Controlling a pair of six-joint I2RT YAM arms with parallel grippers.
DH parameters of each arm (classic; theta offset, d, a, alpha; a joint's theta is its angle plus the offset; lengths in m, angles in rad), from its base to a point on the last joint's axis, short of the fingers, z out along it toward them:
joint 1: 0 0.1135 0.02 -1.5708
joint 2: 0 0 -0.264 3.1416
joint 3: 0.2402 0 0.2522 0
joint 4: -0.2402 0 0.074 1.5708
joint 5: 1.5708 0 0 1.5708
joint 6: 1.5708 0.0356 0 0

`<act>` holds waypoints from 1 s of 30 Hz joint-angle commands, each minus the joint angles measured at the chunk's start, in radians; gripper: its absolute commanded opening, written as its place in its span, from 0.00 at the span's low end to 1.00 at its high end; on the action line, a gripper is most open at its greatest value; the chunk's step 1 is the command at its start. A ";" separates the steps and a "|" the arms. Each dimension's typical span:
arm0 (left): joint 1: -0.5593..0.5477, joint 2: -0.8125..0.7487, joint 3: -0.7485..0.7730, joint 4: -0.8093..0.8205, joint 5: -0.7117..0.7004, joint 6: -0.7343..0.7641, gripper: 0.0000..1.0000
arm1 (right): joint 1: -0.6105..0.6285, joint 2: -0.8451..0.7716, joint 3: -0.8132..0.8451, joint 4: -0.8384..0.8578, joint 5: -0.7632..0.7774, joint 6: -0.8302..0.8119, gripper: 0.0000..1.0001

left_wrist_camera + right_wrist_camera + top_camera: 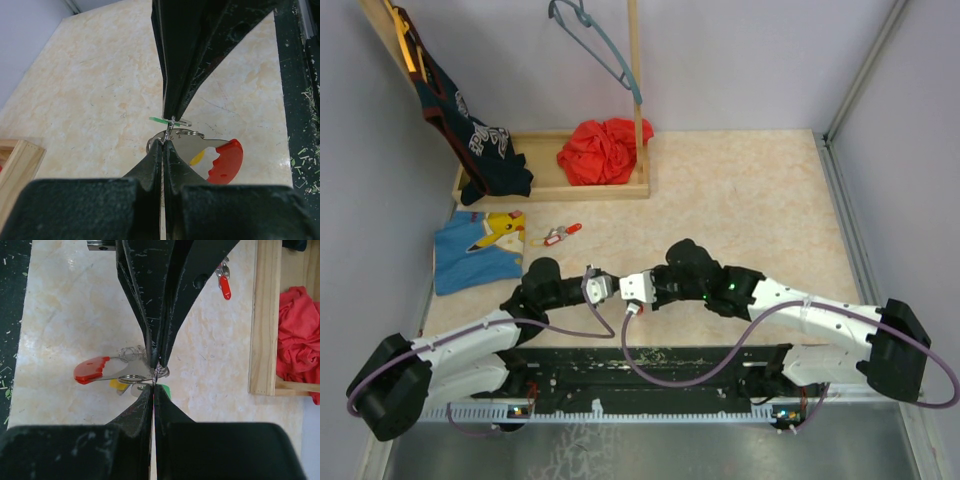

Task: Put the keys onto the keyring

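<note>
The keyring (131, 378), a bunch of thin metal rings with a red-tipped metal tag (92, 370), hangs well above the table between my two arms. A yellow key head (119, 385) and a green key head (165, 390) show on it. My left gripper (164, 142) is shut on a thin wire ring of the bunch. Tip to tip with it, my right gripper (154, 386) is shut on the wire beside the green head (159, 119). In the top view both grippers (616, 290) (624, 291) meet at the table's middle. A small bunch of keys with a red one (563, 234) (225, 286) lies further back.
A blue cloth with a yellow cartoon print (480, 250) lies at the left. Behind it stands a wooden rack base (550, 192) with a red cloth (605, 150), a dark garment (480, 150) and a hanger (600, 40). A black strip (700, 362) runs along the near edge.
</note>
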State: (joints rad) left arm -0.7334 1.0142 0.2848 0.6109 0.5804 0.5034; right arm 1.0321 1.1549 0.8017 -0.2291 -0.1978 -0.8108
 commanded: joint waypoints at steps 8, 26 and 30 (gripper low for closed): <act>-0.004 -0.066 0.052 -0.018 -0.121 -0.211 0.00 | 0.042 -0.045 -0.010 0.104 0.027 -0.086 0.00; -0.003 -0.103 -0.082 0.275 -0.133 -0.416 0.00 | 0.025 -0.071 -0.135 0.275 0.017 0.049 0.01; -0.003 -0.089 -0.086 0.298 -0.126 -0.413 0.00 | 0.002 -0.105 -0.180 0.346 -0.034 0.076 0.15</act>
State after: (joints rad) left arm -0.7353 0.9226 0.1967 0.7666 0.4412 0.1047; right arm 1.0500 1.1069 0.6552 0.0116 -0.1627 -0.7956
